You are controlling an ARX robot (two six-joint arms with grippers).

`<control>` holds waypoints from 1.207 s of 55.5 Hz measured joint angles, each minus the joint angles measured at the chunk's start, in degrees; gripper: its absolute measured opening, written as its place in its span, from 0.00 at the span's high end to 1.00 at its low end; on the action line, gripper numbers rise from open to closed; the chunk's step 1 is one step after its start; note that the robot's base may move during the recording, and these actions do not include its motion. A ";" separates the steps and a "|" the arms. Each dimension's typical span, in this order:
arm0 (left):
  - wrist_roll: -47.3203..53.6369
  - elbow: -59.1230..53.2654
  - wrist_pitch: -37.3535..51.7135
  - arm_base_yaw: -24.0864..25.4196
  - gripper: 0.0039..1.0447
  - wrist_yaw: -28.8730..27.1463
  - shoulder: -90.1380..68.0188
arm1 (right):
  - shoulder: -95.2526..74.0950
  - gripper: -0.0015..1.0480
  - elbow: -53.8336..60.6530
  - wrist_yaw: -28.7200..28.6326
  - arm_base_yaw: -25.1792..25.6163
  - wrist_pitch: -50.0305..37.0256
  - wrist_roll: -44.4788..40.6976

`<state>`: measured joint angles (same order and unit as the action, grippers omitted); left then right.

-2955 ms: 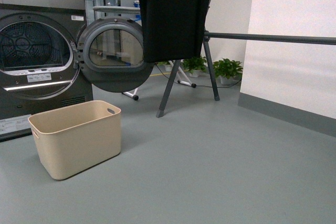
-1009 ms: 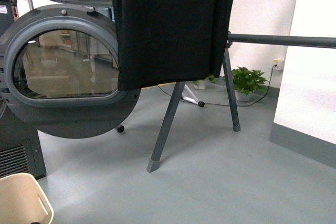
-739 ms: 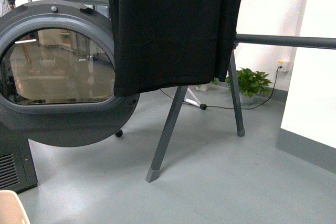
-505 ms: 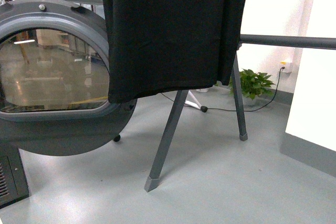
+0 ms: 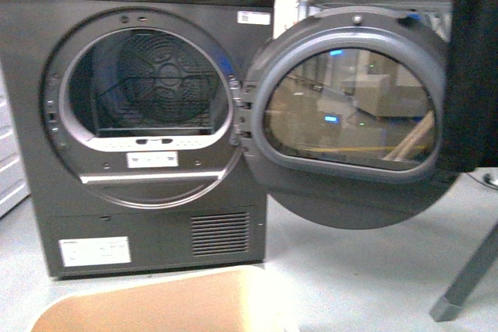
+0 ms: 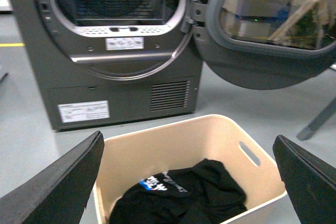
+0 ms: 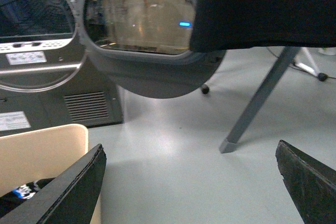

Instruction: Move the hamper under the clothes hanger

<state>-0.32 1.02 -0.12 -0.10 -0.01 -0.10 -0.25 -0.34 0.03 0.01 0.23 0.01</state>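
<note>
The left end effector [image 6: 187, 137] is spread wide, its two dark fingers far apart and nothing between them. The hamper [image 6: 157, 148] lies straight ahead of it and below, centred in the gap between the fingers. Its long axis runs roughly from one finger to the other, slightly skewed. Black clothing [image 6: 184, 192] is heaped in its bottom. An oval handle cutout [image 6: 249, 153] shows in the short end that faces the robot's right. I cannot tell whether the fingers touch the rim.

Beyond the hamper stands the dryer [image 5: 148, 231], with its round door [image 5: 350, 114] swung open toward the right.

The right end effector [image 7: 190, 145] is also wide open and empty. From it, only one end of the hamper shows, off to the left-arm side, just past one finger. Straight ahead of it is bare floor [image 7: 173, 182]. Further on is an angled leg [image 7: 257, 103] of the clothes hanger, with a black garment [image 7: 262, 9] hanging above that leg.

By my reading, the left arm is the nearer one and squarely lined up on the hamper, while the right arm sits between the hamper and the clothes hanger. The coming move probably needs the hamper taken toward the robot's right, along its own long axis. It would have to pass the low edge of the open door to reach the floor beneath the hanging garment.
</note>
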 joint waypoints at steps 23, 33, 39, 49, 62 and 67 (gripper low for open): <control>0.02 0.00 0.00 0.04 0.06 -0.02 0.09 | 0.04 0.08 0.00 -0.13 -0.02 0.00 0.00; 0.02 0.00 0.00 0.04 0.06 0.00 0.09 | 0.04 0.08 0.00 -0.13 -0.02 0.00 0.00; 0.00 0.00 0.00 0.04 0.06 0.00 0.09 | 0.04 0.08 0.00 -0.15 -0.02 0.00 0.00; -9.66 10.34 -10.08 -1.79 0.06 -11.89 -26.08 | -14.23 0.08 -7.08 9.03 -0.96 10.84 9.03; -5.33 27.56 15.87 -1.64 0.06 -10.21 -74.34 | -61.99 0.08 -20.04 2.84 -0.37 -14.73 14.25; -3.67 32.39 18.58 -1.64 0.06 -9.09 -84.26 | -72.04 0.08 -24.17 2.45 -0.96 -18.21 14.45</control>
<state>-3.99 33.41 18.46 -1.74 -9.10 -84.36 -72.29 -24.51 2.48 -0.95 -17.98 14.46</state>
